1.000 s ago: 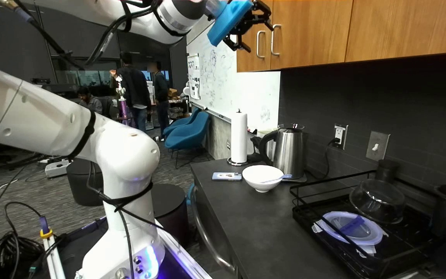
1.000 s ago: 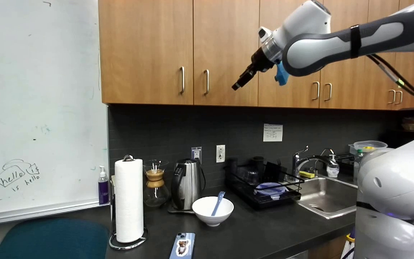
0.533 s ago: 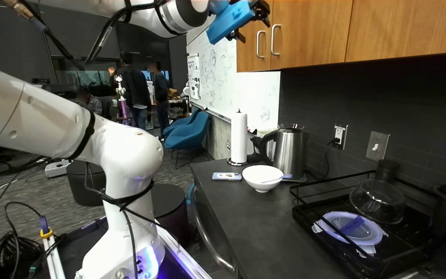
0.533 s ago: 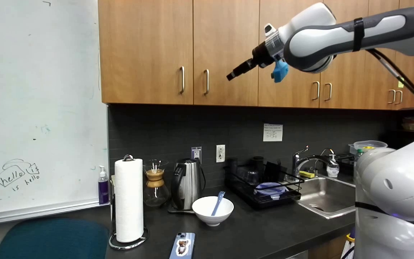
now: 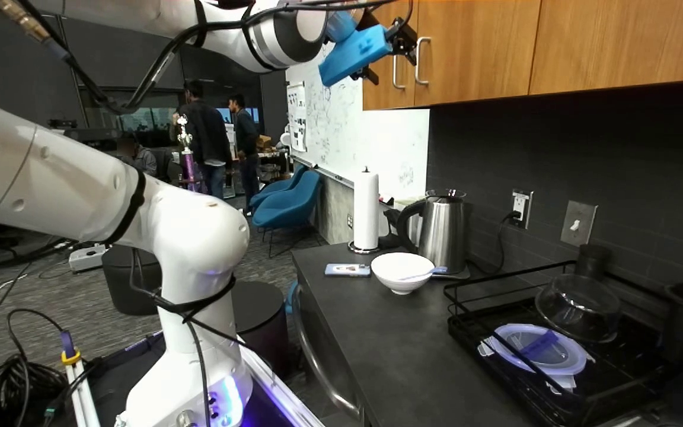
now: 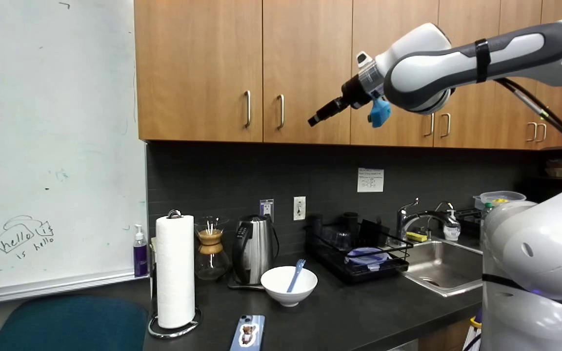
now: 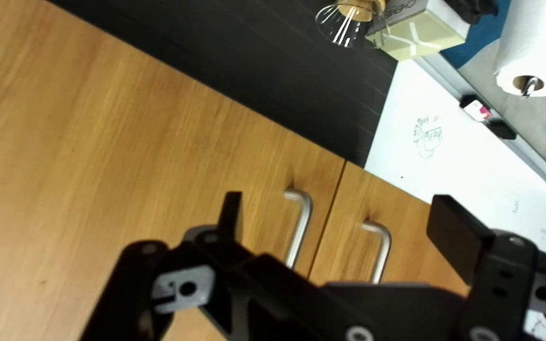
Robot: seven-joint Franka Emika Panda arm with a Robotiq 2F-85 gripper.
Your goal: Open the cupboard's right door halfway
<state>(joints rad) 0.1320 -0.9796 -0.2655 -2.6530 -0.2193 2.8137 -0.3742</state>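
Standing below cupboard (image 6: 308, 63): kettle (image 6: 260, 251), bowl (image 6: 289, 299) (holding fork (image 6: 296, 276)).

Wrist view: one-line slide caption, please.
Open gripper facing two metal handles on closed wooden cupboard doors, whiteboard at picture right.

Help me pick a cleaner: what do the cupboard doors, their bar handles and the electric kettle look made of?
Cupboard doors: satin-looking wood veneer or laminate; fine brown grain shows.
Bar handles: likely metal, brushed or satin, silvery with soft highlights.
Electric kettle: apparently brushed stainless steel, given its streaked grey reflections.
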